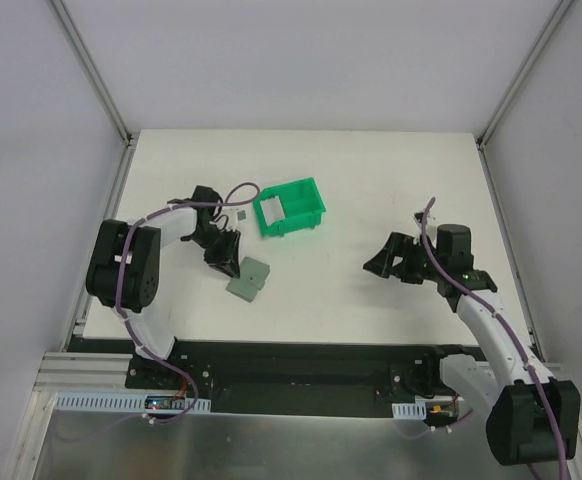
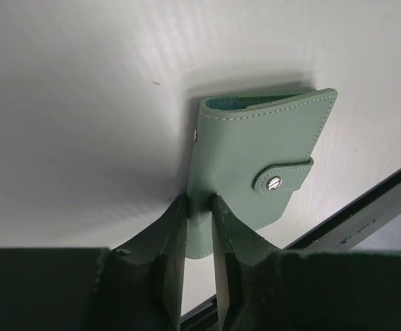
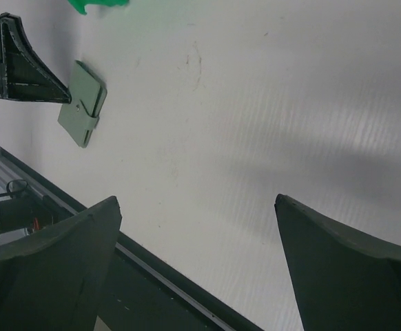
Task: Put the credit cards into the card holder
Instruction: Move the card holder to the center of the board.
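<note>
The card holder (image 1: 249, 278) is a small grey-green wallet lying on the white table, with its snap strap fastened; it also shows in the left wrist view (image 2: 255, 152) and the right wrist view (image 3: 83, 103). My left gripper (image 1: 223, 262) is shut on the wallet's left edge, its fingers (image 2: 169, 234) pressed on either side of the leaf. A pale card (image 1: 270, 208) leans inside the bright green bin (image 1: 306, 205). My right gripper (image 1: 376, 265) is open and empty over bare table to the right, its jaws wide apart (image 3: 197, 207).
A small grey piece (image 1: 241, 214) of my left gripper's camera mount shows just left of the bin. The black front rail (image 1: 301, 360) runs along the near table edge. White walls enclose the table on three sides.
</note>
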{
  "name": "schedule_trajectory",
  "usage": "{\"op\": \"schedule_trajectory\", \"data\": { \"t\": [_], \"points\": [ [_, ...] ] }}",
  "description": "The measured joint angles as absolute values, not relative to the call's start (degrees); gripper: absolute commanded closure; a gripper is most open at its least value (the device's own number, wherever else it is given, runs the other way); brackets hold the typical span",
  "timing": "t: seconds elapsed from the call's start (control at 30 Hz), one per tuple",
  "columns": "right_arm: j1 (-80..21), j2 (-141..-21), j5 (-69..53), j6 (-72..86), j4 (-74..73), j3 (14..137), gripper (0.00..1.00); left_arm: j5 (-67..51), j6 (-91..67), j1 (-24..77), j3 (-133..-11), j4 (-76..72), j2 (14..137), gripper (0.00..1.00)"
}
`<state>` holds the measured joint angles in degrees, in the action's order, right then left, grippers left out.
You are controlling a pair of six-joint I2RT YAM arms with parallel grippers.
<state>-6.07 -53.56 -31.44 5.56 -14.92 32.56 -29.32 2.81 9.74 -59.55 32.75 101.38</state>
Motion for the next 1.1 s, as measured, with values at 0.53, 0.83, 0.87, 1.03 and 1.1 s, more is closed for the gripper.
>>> {"op": "schedule_trajectory", "data": {
  "t": [0.53,0.83,0.87,1.03,1.1],
  "points": [
    [-31.59,-51.88,-22.5,21.69,-0.71,17.02,0.18,-35.86,-14.57,30.61,-45.04,8.19,93.58,0.52],
    [-42.0,-67.33,-16.67,32.86,15.33,17.96,0.32,-38.44,-24.71,30.81,-35.7,-10.09,89.45,0.23],
    [-42.89,-69.32,-16.32,33.76,16.75,18.74,0.34,-38.85,-25.36,30.81,-34.96,-11.94,89.45,0.17],
    [-46.74,-77.3,-14.59,38.39,23.97,21.23,0.39,-40.1,-28.95,30.81,-30.63,-21.45,88.58,0.17],
    [-47.66,-78.67,-13.74,40.12,26.15,21.28,0.39,-40.01,-30.13,30.76,-28.77,-24.49,88.14,0.02]
  ]
}}
